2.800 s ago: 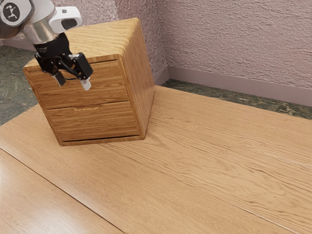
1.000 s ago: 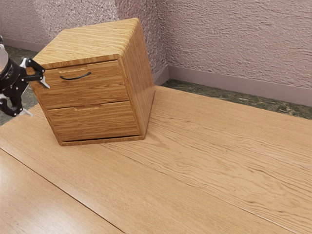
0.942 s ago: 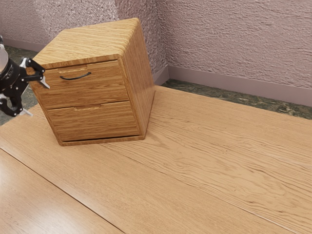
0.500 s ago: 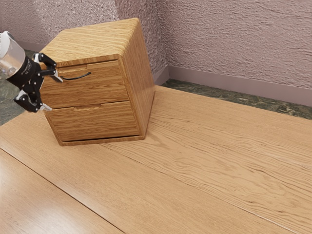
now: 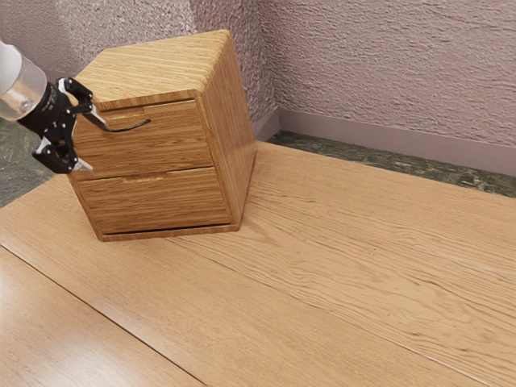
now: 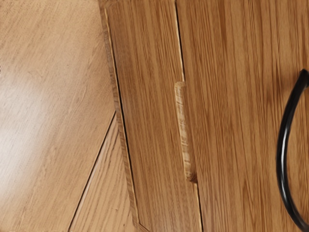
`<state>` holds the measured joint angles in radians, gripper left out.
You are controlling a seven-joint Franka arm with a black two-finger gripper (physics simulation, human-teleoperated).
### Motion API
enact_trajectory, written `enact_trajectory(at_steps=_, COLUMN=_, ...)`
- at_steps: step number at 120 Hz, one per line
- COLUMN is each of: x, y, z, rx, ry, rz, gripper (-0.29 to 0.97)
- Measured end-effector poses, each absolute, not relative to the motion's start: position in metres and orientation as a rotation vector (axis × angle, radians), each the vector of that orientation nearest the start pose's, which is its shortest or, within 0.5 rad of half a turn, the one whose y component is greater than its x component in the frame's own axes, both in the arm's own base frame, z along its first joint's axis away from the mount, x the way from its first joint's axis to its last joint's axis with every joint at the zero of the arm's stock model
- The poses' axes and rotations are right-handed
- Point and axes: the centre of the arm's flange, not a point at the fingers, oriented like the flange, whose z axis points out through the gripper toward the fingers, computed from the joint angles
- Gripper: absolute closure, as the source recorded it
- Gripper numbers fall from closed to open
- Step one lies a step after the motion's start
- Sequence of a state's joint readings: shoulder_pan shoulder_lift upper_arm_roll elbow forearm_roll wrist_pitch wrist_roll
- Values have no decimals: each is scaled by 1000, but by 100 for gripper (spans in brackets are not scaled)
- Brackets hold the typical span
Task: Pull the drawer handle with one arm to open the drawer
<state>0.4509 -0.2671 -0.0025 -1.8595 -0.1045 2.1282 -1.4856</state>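
A wooden two-drawer cabinet (image 5: pixel 169 72) stands tilted at the back of the table. Both drawer fronts sit flush with its frame. The upper drawer (image 5: pixel 161 141) carries a thin black curved handle (image 5: pixel 129 126), seen as a black arc (image 6: pixel 285 154) in the wrist view. The lower drawer (image 5: pixel 153 201) has a small wooden lip (image 6: pixel 183 135) at its top edge. My gripper (image 5: pixel 87 141) hovers open at the cabinet front's left edge in the exterior view. Its upper finger (image 5: pixel 95 114) is close to the handle's left end, with nothing between the fingers.
The cabinet rests on a broad wooden table (image 5: pixel 322 274) with a seam running across its front part. A rough pinkish wall (image 5: pixel 387 64) with a skirting board stands behind. Dark stone floor (image 5: pixel 16 161) lies beyond the table's far left edge.
My gripper, earlier over the upper drawer's handle, had drawn off to the exterior view's left edge. It has since come back right and up to the cabinet front, fingers still open.
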Motion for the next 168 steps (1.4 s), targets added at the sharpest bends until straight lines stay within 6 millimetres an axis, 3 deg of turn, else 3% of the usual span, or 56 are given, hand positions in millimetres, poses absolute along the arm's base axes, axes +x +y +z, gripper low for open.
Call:
enact_trajectory(at_steps=20, x=457, y=227, z=695, rx=1467, ry=2291, rz=591, gripper=3)
enact_trajectory(at_steps=49, x=461, y=231, z=688, rx=1448, ry=2315, rz=570, gripper=3)
enact_trajectory(at_steps=91, x=492, y=241, z=678, rx=1443, ry=2329, rz=555, gripper=3)
enact_trajectory(at_steps=123, x=500, y=246, z=678, rx=1433, ry=2331, rz=559, gripper=3)
enact_trajectory(at_steps=168, x=516, y=255, z=660, rx=1419, ry=2327, rz=577, gripper=3)
